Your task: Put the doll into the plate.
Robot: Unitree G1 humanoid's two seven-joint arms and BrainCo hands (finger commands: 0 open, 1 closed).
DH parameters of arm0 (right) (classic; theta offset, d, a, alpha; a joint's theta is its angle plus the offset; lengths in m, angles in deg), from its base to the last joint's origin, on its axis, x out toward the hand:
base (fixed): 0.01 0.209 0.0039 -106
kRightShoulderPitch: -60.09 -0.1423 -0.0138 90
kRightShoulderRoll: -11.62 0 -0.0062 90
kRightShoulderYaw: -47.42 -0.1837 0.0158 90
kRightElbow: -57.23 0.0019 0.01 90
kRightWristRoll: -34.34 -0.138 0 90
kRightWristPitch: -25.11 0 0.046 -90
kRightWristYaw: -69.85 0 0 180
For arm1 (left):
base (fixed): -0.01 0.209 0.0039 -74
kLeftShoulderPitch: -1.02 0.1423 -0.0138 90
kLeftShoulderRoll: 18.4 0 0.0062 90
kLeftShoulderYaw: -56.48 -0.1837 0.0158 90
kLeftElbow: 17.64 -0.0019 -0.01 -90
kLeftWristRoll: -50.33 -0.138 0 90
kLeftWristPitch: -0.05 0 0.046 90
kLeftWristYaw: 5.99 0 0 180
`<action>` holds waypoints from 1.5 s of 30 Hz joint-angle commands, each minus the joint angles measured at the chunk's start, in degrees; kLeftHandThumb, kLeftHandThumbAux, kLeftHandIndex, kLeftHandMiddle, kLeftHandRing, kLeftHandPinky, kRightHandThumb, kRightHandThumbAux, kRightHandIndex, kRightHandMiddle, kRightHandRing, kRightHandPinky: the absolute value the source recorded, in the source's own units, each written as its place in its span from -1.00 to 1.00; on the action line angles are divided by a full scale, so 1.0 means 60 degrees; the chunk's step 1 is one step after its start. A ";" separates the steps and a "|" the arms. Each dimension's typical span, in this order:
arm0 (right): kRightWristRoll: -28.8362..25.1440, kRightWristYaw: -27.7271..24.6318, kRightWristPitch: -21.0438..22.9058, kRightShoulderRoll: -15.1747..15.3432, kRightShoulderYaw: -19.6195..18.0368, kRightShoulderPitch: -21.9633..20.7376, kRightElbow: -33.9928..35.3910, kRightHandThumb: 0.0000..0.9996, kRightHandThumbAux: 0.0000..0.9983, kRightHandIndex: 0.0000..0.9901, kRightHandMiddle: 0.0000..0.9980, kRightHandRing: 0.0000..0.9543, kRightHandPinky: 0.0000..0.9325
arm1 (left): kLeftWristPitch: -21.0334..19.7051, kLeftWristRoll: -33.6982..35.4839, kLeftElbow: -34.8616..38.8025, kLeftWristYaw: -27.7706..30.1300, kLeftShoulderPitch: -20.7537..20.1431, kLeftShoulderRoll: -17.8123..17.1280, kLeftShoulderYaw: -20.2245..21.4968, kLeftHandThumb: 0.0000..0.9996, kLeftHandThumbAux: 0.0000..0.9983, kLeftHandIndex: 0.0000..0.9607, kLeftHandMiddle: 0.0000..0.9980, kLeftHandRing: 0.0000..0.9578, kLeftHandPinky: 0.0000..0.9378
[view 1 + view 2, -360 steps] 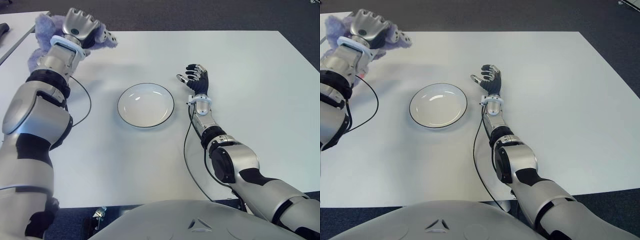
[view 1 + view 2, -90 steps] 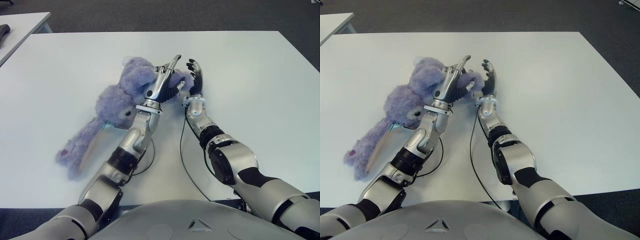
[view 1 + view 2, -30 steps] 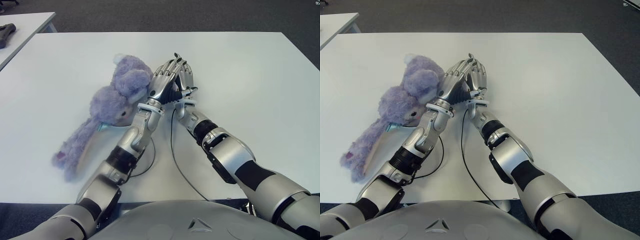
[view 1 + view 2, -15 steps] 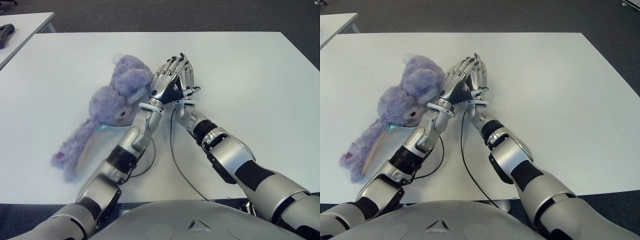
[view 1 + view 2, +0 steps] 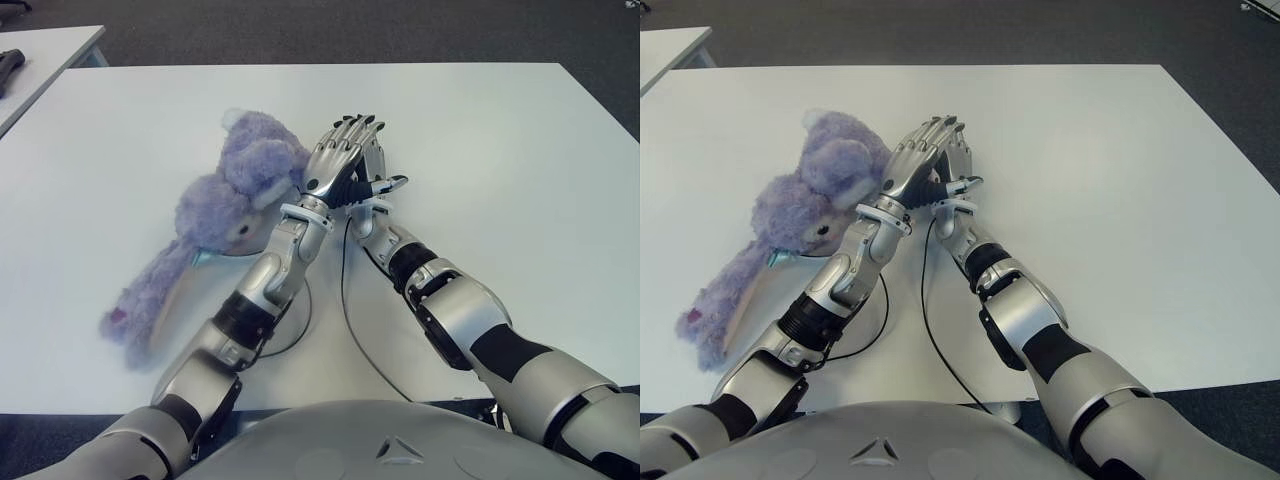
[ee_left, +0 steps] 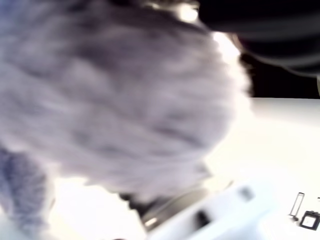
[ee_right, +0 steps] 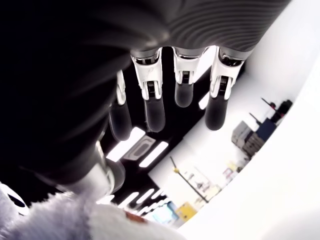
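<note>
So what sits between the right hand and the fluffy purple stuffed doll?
The left hand, fingers extended, stands between the right hand and the doll, in both eye views.

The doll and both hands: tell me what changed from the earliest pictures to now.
The doll came from the table's far left corner, where the left hand gripped it, to the middle, and now lies over the spot where the plate showed; the plate is no longer visible. The left hand let go and now stands open. The right hand shifted left, flat against the left hand. The table is unchanged.
</note>
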 commanded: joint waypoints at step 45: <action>-0.3953 -0.3518 0.0276 -0.0790 -0.4563 0.2347 -0.1411 0.39 0.46 -0.15 0.00 0.00 -0.18 | 0.0951 0.2477 0.0633 0.1270 -0.1679 -0.0331 0.1813 -0.74 -0.33 -1.00 -1.00 -1.00 -1.00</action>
